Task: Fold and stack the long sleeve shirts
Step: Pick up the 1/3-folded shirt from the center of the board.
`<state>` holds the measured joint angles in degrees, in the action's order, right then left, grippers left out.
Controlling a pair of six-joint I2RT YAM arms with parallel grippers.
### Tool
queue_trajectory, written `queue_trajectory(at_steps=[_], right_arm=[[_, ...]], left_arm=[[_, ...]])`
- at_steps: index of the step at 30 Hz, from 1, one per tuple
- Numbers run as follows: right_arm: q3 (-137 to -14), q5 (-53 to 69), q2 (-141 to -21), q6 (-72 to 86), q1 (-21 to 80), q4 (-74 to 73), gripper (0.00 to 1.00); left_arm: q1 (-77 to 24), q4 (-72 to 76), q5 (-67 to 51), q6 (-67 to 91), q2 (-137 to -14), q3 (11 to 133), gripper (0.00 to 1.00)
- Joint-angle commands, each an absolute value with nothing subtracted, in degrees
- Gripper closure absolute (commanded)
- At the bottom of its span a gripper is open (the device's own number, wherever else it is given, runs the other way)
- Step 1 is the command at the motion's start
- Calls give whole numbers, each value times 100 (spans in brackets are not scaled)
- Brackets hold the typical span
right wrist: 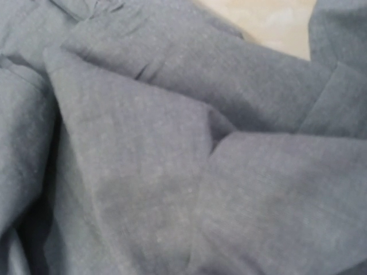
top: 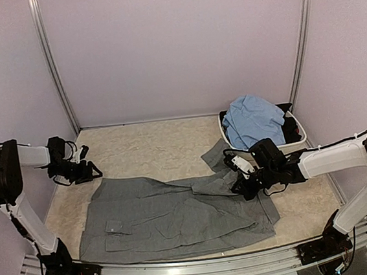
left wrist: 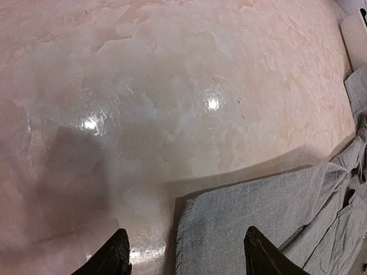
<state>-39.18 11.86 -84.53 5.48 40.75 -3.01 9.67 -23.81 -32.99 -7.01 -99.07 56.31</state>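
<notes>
Overhead view: a slate grey shirt (top: 171, 216) lay spread across the near half of the desk (top: 145, 147). One sleeve trailed toward a white basin (top: 301, 128) at the far right. A light blue shirt (top: 253, 121) lay heaped in that basin, just beyond the right jaws.

The left jaws stood apart and empty. Their two dark fingertips (left wrist: 117, 258) hung above the grey shirt's far left corner, with its straight edge running away to their right. The right jaws were low on rumpled cloth at the shirt's right side. They were closed, though the close wrist view showed only grey folds, so whether cloth was pinched could not be told.

The step in hand looked like the first fold of the grey shirt, with nothing stacked yet. The next move likely called for the left jaws to drop onto that corner and close on it. The shirt's side could then be carried over.

Bare desk lay ahead and left of the left jaws, offering room. The side wall stood near behind the left arm, and the basin crowded the right jaws.
</notes>
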Motion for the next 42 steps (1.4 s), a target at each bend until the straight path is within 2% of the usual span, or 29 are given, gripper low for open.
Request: queue_trajectory(at_steps=[1, 10, 16, 25, 35, 42], right_arm=[[-3775, 1302, -8232, 739, 4015, -334, 100], [-3712, 1468, -8305, 930, 3970, -315, 100], [-3525, 1946, -8060, 1344, 3798, -16, 100], [-3581, 2892, -7680, 1494, 3600, 119, 100], [-3895, 3082, -7608, 1206, 3517, -434, 100], [-3874, 3147, -7764, 1178, 3523, -385, 100]], left_arm=[[992, -2413, -3661, -864, -10164, 5771, 36], [699, -2521, -3820, -982, -10647, 6041, 37], [574, -2358, -3744, -983, -10335, 6034, 37], [-1278, -2219, -2381, -1830, -9770, 6559, 34], [-2604, -4026, -2247, -3583, -11131, 8166, 31], [-2643, -4288, -2261, -3883, -11847, 8607, 31]])
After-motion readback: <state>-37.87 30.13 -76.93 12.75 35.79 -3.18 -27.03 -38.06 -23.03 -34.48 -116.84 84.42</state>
